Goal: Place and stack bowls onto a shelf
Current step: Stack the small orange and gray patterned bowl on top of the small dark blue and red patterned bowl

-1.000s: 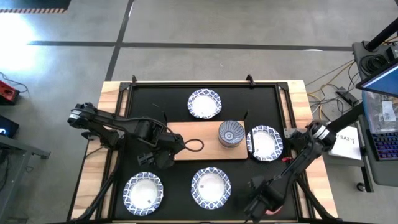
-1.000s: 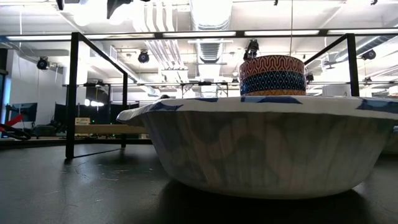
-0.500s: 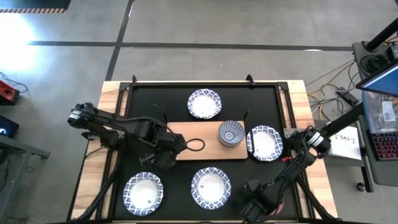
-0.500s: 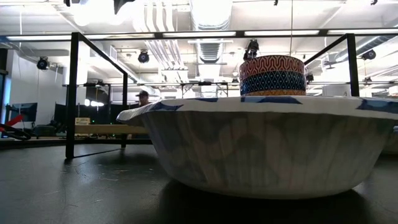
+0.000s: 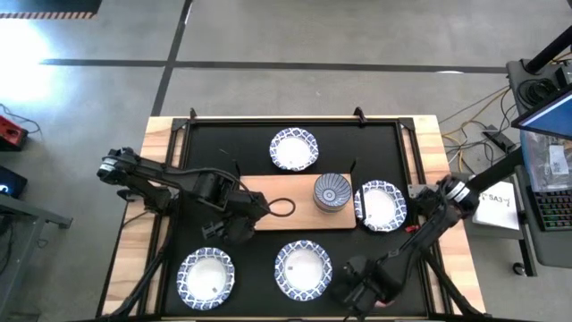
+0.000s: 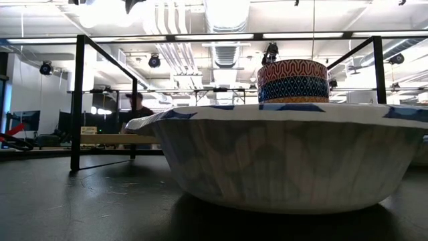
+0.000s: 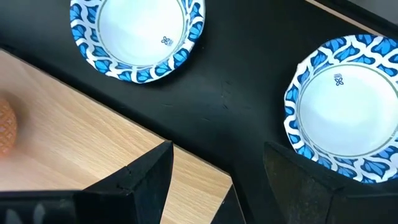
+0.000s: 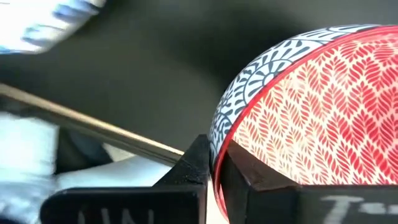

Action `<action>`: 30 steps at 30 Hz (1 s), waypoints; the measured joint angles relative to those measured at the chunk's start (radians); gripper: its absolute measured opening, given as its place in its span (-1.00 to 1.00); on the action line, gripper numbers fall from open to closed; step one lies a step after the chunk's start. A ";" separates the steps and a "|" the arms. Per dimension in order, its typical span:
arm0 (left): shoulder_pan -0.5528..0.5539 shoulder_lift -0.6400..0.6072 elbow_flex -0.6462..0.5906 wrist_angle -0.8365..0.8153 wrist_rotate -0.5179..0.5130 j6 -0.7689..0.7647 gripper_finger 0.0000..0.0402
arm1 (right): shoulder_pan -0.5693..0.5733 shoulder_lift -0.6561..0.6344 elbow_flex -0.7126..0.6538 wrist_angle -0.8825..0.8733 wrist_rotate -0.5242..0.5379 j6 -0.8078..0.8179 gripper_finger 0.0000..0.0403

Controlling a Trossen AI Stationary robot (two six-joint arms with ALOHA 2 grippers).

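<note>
The wooden shelf (image 5: 284,206) stands mid-table and carries a stack of small bowls (image 5: 332,191) on its right end; the same stack (image 6: 293,80) shows in the low view. Wide blue-and-white bowls rest on the black table: one beyond the shelf (image 5: 294,149), one to its right (image 5: 380,205), two on the near side (image 5: 206,275) (image 5: 303,268). My left gripper (image 7: 217,155) hangs open over the shelf's near left corner (image 7: 186,180). My right gripper (image 5: 356,291), at the near edge, is shut on a small red-patterned bowl (image 8: 323,118), which the arm hides in the high view. My right gripper pinches the small bowl's rim (image 8: 219,146) between its two fingers. One finger (image 8: 193,165) lies on the blue-and-white patterned side, the other (image 8: 252,180) on the red leaf-patterned side. The fingers point steeply down. I cannot tell whether the bowl is clear of the table.
A black metal frame (image 6: 79,100) rises around the tabletop, with posts at the corners. Pale wood strips (image 5: 134,233) border the black top on the left and right. In the low view the nearest wide bowl (image 6: 287,157) fills the foreground. A person (image 6: 137,107) stands far behind.
My right gripper has shifted a little toward the table's left along the near edge. My left gripper has kept still. The bowls on the table and the shelf lie as before.
</note>
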 joint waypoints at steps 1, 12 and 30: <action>0.000 0.000 0.000 0.006 0.000 -0.003 0.15 | -0.009 -0.006 0.010 -0.001 0.026 -0.038 -0.95; 0.000 0.000 0.000 0.027 -0.033 -0.100 0.15 | -0.126 -0.110 0.110 -0.006 0.369 -0.589 -0.95; -0.008 0.000 -0.007 -0.017 -0.034 -0.128 0.15 | -0.387 -0.254 0.241 -0.233 0.582 -1.045 -0.95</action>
